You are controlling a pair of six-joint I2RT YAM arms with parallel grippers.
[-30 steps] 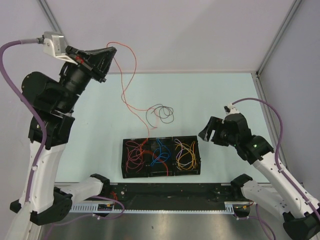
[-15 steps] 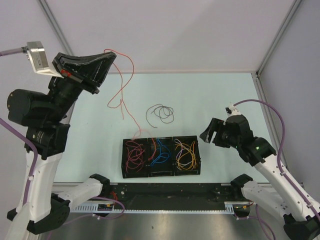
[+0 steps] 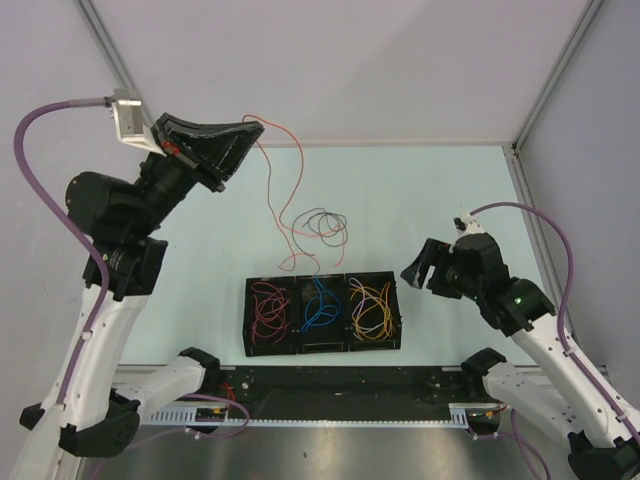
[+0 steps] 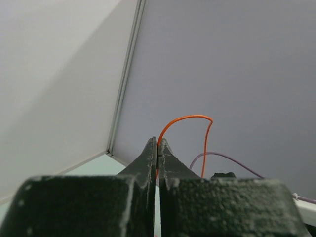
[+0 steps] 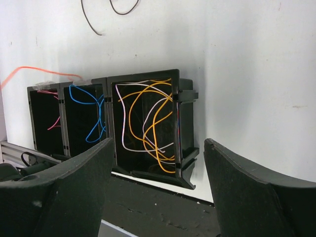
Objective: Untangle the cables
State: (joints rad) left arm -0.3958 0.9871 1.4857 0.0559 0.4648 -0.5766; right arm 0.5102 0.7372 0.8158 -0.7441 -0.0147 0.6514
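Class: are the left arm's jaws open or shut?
Shut on the orange cable: the left gripper's jaws press together, the cable looping out between them.

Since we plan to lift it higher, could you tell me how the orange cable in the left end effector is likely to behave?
Probably floppy: the orange cable hangs in loose curves from the shut left end effector. Likely very light, being hair-thin. Its lower end reaches the tray, so it may snag there.
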